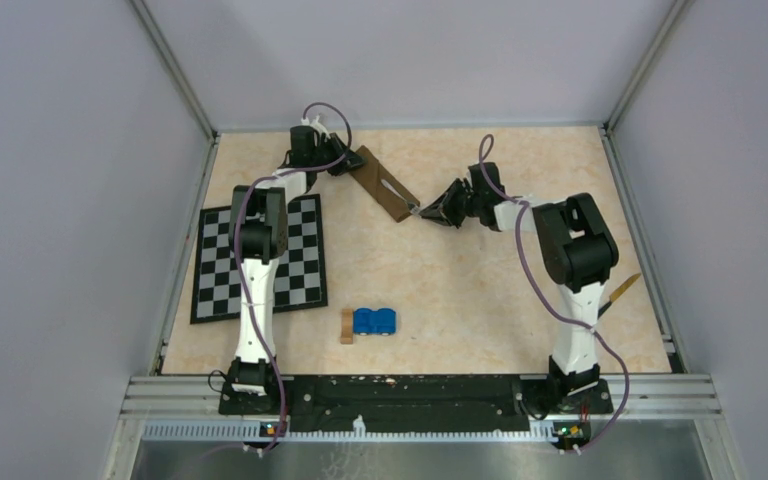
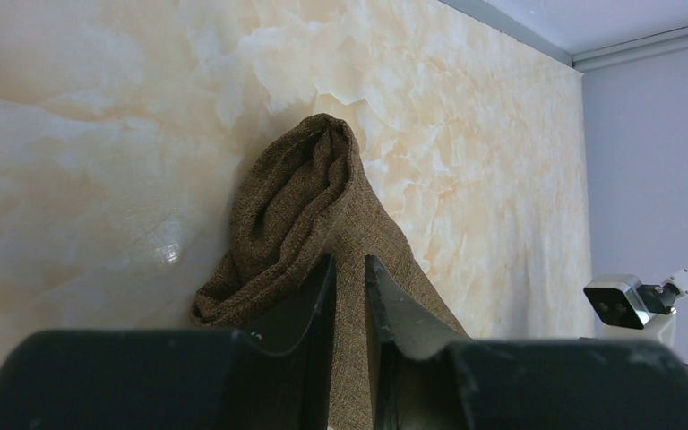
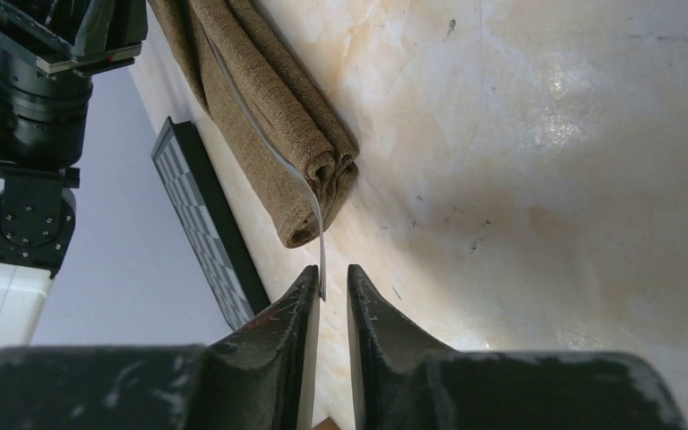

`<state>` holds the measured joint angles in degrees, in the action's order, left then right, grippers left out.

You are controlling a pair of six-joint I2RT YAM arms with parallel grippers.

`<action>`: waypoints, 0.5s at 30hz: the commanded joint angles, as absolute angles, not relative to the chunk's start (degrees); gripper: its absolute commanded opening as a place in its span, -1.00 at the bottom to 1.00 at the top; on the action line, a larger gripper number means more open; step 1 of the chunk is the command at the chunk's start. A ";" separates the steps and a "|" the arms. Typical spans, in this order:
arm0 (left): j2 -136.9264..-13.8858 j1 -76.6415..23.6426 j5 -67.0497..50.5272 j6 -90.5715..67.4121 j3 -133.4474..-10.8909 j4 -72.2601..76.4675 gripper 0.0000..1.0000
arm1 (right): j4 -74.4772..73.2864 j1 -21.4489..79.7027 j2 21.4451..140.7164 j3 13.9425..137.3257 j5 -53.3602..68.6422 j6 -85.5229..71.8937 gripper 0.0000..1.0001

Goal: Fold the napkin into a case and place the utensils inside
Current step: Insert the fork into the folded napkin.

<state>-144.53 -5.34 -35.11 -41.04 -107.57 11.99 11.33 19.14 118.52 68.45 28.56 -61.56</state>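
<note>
Cloth comes first: you have the case [image 1: 380, 185] lying as a long brown strip on the far half of the bench [image 1: 480, 290]. It runs on a slant from close to the far edge toward the middle. A thin silvery utensil [image 3: 296, 175] lies along its layers, and the head sticks out past the end nearer the middle.

Your left end effector [image 2: 349, 264] sits at the far end of the strip. Its jaws are narrow and brown fabric fills the gap between them, so it is holding the case. The cloth bunches into a rounded hump just beyond the fingers [image 2: 313, 305].

Your right end effector [image 3: 330, 273] is at the other end, jaws nearly together. The utensil's tip sits just inside the mouth against one finger. You cannot tell from the wrist view whether it is actually pinched.

Your checkered mat [image 1: 305, 265] lies flat along the left edge, well apart from the case. A blue object [image 1: 375, 321] and a small tan block [image 1: 346, 326] touch each other near the middle of the near edge.
</note>
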 commanded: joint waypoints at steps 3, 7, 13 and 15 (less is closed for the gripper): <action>-143.55 -4.74 -33.77 -40.51 -109.02 14.07 -0.55 | 13.64 20.14 118.99 70.92 27.73 -63.88 -0.96; -146.07 -3.67 -34.20 -42.84 -110.61 15.89 -0.57 | 10.70 21.03 118.71 73.26 26.91 -66.13 -1.00; -145.87 -3.43 -33.47 -41.96 -110.49 15.60 -0.56 | 8.07 21.85 118.21 75.84 24.39 -69.80 -1.00; -145.91 -3.43 -33.44 -41.93 -110.03 15.47 -0.57 | 5.07 22.31 119.44 78.72 24.01 -69.11 -1.00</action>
<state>-145.21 -3.77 -34.52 -42.30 -108.66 13.34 8.10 21.23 118.67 72.31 25.89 -67.77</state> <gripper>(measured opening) 0.218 0.004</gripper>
